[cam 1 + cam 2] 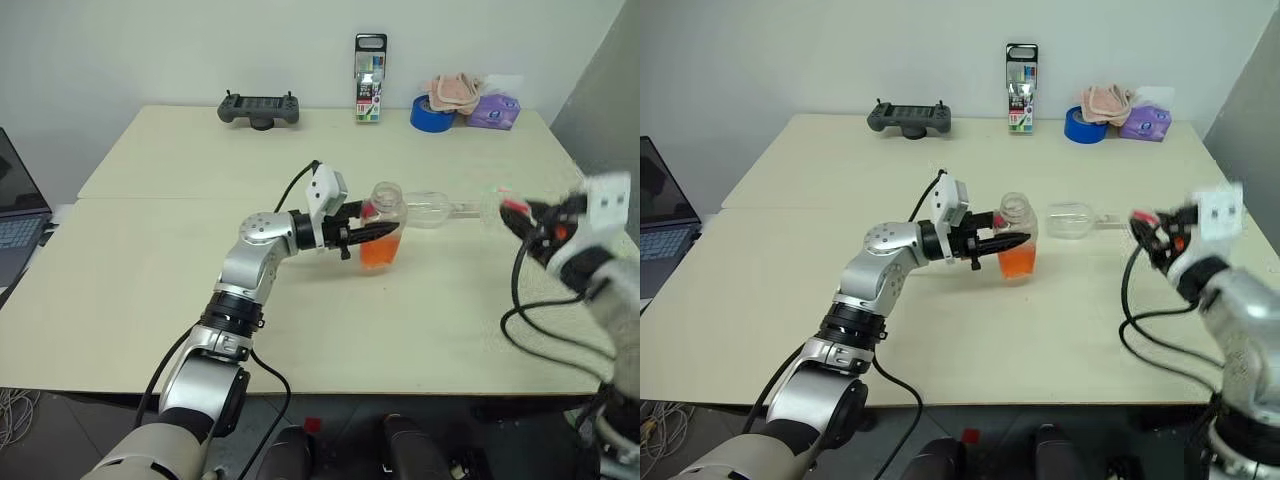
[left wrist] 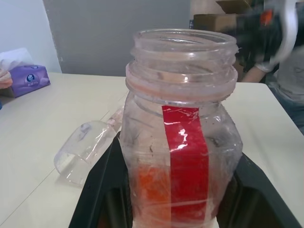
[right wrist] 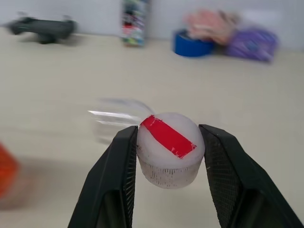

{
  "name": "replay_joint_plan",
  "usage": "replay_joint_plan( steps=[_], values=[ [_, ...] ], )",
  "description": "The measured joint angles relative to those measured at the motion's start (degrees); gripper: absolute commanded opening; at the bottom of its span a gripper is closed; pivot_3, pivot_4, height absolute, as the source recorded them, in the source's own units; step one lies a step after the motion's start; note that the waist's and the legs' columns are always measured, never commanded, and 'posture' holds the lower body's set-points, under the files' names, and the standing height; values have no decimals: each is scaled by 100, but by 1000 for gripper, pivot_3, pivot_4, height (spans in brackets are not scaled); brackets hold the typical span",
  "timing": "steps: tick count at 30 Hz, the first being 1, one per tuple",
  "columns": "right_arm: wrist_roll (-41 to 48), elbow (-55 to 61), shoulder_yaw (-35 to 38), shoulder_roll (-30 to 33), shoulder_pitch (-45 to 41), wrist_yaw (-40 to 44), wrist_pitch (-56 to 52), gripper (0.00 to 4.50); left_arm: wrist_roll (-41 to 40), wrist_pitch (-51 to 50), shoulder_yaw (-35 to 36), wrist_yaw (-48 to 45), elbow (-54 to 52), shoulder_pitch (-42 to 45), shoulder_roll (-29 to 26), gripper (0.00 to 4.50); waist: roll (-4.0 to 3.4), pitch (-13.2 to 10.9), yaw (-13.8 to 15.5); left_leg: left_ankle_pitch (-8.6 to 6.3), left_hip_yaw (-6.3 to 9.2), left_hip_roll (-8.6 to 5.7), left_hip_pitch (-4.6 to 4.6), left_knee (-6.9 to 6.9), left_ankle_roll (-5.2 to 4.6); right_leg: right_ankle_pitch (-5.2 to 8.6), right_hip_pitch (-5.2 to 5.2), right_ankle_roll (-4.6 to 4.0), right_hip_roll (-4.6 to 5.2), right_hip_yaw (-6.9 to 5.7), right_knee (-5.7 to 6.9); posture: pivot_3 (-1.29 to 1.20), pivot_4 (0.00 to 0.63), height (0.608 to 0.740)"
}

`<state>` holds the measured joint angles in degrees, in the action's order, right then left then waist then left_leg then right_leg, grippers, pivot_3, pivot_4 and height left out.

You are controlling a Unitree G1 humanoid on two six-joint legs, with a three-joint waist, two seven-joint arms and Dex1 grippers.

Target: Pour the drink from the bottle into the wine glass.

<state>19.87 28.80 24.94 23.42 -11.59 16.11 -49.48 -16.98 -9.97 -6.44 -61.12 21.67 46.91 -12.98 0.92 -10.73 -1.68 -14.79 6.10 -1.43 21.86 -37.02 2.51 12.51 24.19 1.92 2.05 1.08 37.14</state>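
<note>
Left gripper (image 1: 375, 230) clamps the uncapped bottle (image 1: 383, 225) mid-frame, right gripper (image 3: 166, 152) pinching its cap (image 3: 168, 149) aside (glass (image 1: 432, 209) lies toppled), clearing the pour.

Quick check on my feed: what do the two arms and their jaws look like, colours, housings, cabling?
Both arms are silver-grey metal with rounded joint housings and black ring segments. Each wrist carries a white boxy camera module. The left gripper and right gripper have black, tapering plastic jaws. Loose black cables loop from the left arm's wrist back along it and hang beneath the right arm; orange-red details show near the right wrist.
</note>
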Motion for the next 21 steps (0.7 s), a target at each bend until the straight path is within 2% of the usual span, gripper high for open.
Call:
replay_joint_plan(
  steps=[1, 2, 5, 9, 14, 18, 21],
  values=[
    [-207, -226, -86, -224, 319, -122, 454, 1706, -1, -3, 2, 36, -13, 1, 3, 1658, 0, 0, -15, 0, -1, 2, -4, -1, 0, 0, -3, 1, -1, 0, -2, 0, 150, 740],
    [-334, -408, -170, -357, 479, -203, 721, 2266, -1, -10, 1, 52, -27, 0, 4, 1658, -1, 0, -28, 0, -8, 2, -6, -2, 0, 2, -2, 5, -1, 6, -1, 0, 150, 740],
    [-409, -742, -202, -757, 667, -356, 1277, 2975, -3, -41, 1, 66, -84, 0, 15, 1658, -1, 0, -36, 1, -8, 4, -15, -3, -2, 13, -7, 26, -6, 7, 1, 0, 150, 740],
    [-408, -869, -258, -850, 686, -393, 1607, 4416, -7, -78, 1, 80, -88, 0, 5, 1658, -2, 1, -32, 2, -5, 3, -13, -3, -3, 13, -8, 26, -7, 5, -1, 0, 150, 740],
    [-405, -856, -430, -546, 812, -337, 1507, 4500, -15, -77, 136, 275, 144, 55, 4, 1658, -2, 1, -20, 2, -2, 3, -10, -2, -3, 13, -7, 26, -6, 3, -5, 0, 150, 740],
    [-215, -358, -570, -98, 670, -173, 936, 4500, -15, -51, 384, 455, 484, 194, -100, 1658, -2, 1, -40, 2, -4, 4, -13, -3, -4, 13, -7, 26, -8, 5, 0, 0, 150, 740],
    [712, 700, -1267, 679, 58, 590, -76, 4500, 2, -41, 665, 809, 871, 409, -356, 1657, -4, -2, -107, 2, 7, 16, -13, -2, -5, 13, -8, 26, -22, -4, -2, 0, 150, 740]
  ],
)
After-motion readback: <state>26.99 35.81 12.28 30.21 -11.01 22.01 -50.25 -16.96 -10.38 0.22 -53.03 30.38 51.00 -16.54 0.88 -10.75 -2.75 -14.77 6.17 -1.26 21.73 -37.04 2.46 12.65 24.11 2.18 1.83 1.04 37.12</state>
